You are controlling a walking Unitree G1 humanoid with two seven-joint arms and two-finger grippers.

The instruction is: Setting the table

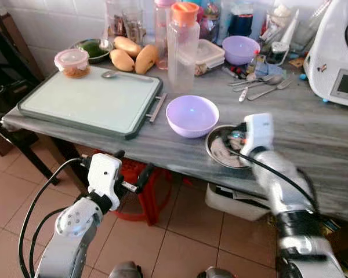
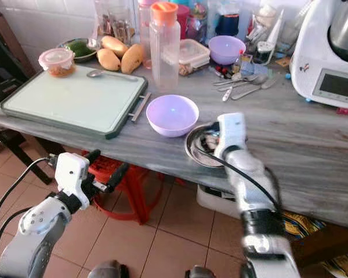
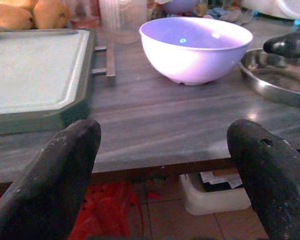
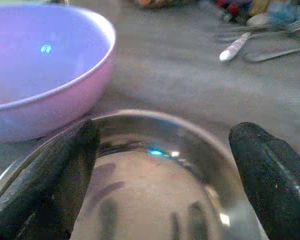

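Observation:
A lilac bowl (image 1: 191, 114) stands on the grey marble table (image 1: 313, 133) near its front edge. Right beside it sits a shallow steel dish (image 1: 218, 155). My right gripper (image 1: 234, 141) hovers open just over that dish, one finger (image 4: 65, 170) on each side of its rim in the right wrist view. My left gripper (image 1: 129, 168) is open and empty, in front of the table and just above its edge, facing the lilac bowl (image 3: 195, 47). A pale green tray (image 1: 93, 99) lies to the left with a spoon (image 1: 111, 74) on it. Loose cutlery (image 1: 260, 84) lies further back.
The back of the table holds an orange-lidded bottle (image 1: 182, 43), mangoes (image 1: 133, 57), a lidded food tub (image 1: 72, 61), a second purple bowl (image 1: 240, 49) and jars. A white kitchen machine (image 1: 339, 55) stands far right. A red stool (image 1: 140, 191) and a white box (image 1: 235, 202) are under the table.

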